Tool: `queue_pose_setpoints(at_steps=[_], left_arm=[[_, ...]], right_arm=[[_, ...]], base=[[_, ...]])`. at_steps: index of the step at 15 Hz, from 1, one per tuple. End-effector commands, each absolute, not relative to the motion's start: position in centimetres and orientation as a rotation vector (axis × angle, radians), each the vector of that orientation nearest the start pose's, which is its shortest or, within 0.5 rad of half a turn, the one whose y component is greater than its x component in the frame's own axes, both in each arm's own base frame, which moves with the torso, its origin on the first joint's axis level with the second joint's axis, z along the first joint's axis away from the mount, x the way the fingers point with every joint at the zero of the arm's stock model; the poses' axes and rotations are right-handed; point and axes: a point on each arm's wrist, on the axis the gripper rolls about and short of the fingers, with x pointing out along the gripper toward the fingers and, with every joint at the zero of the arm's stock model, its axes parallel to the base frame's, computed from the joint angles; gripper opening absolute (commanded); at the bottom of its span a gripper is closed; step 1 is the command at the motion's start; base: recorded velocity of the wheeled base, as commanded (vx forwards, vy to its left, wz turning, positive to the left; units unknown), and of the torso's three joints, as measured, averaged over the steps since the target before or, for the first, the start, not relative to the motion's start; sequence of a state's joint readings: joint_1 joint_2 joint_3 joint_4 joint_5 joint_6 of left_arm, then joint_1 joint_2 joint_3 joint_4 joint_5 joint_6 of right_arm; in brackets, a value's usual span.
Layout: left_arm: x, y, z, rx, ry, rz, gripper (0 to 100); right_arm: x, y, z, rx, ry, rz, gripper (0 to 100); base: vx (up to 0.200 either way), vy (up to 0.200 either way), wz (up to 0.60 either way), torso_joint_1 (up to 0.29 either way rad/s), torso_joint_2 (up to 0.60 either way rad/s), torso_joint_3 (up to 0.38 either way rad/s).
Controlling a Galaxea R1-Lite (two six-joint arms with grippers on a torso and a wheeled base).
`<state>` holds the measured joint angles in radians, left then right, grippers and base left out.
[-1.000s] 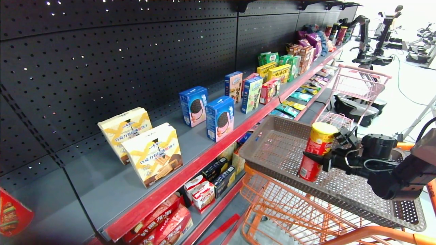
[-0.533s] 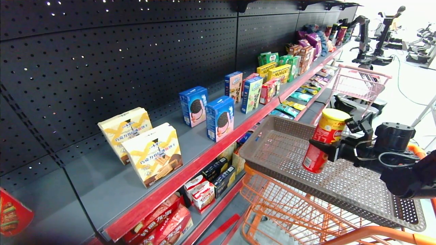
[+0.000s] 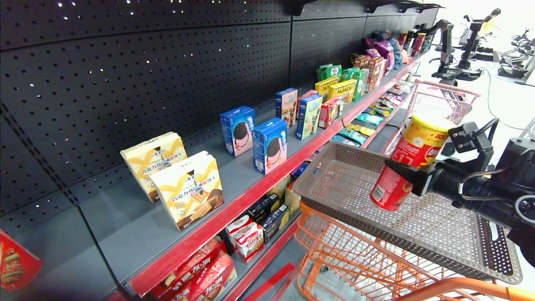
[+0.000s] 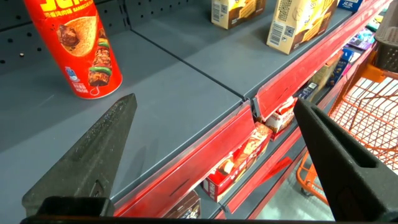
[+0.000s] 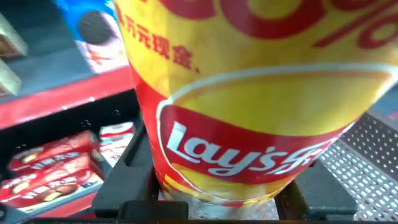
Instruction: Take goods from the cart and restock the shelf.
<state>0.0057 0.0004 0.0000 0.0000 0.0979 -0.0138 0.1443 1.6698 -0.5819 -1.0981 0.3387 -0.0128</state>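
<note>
My right gripper [image 3: 424, 163] is shut on a red and yellow chips can [image 3: 407, 161], which hangs tilted above the brown perforated tray [image 3: 342, 175] on top of the orange cart [image 3: 355, 259]. The right wrist view has the same can [image 5: 249, 106] close up, with my right gripper [image 5: 224, 202] around its lower part. My left gripper [image 4: 214, 149] stands open over the grey shelf [image 4: 180, 93] with its red front edge. A red chips can [image 4: 81, 46] stands upright on that shelf a little beyond the gripper. In the head view this can [image 3: 14, 263] is at the lower left corner.
On the grey shelf [image 3: 138, 225] stand cream boxes [image 3: 188, 188], blue cookie boxes [image 3: 269, 144] and more goods farther along. Bare shelf lies left of the cream boxes. Red packets [image 3: 196, 276] and other goods are on the lower shelf. A pink cart [image 3: 439, 100] stands beyond the orange one.
My right gripper has lifted the chips can up and toward the right off the tray, tilting it further. The shelf goods have not moved.
</note>
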Motion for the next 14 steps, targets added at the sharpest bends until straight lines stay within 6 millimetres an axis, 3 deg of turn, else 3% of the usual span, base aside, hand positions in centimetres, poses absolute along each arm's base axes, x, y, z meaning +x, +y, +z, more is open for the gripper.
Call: queue_pose_setpoints(at_steps=[1,4,14], left_arm=[[-2.3,0.2,7.6,-0.014,0.001,0.104,100],[-2.3,0.2,7.6,-0.015,0.001,0.104,100],[-2.3,0.2,7.6,-0.015,0.001,0.104,100]], right_arm=[[24.4,4.9,19.6,-0.026,-0.061,0.467,0],[22.6,4.1,18.5,-0.094,-0.032,0.318,0],[21.5,3.7,18.8,-0.146,-0.064,0.297,0]], base=[[0.000,0.000,0.00,0.000,0.00,0.000],[0.000,0.000,0.00,0.000,0.00,0.000],[0.000,0.000,0.00,0.000,0.00,0.000]])
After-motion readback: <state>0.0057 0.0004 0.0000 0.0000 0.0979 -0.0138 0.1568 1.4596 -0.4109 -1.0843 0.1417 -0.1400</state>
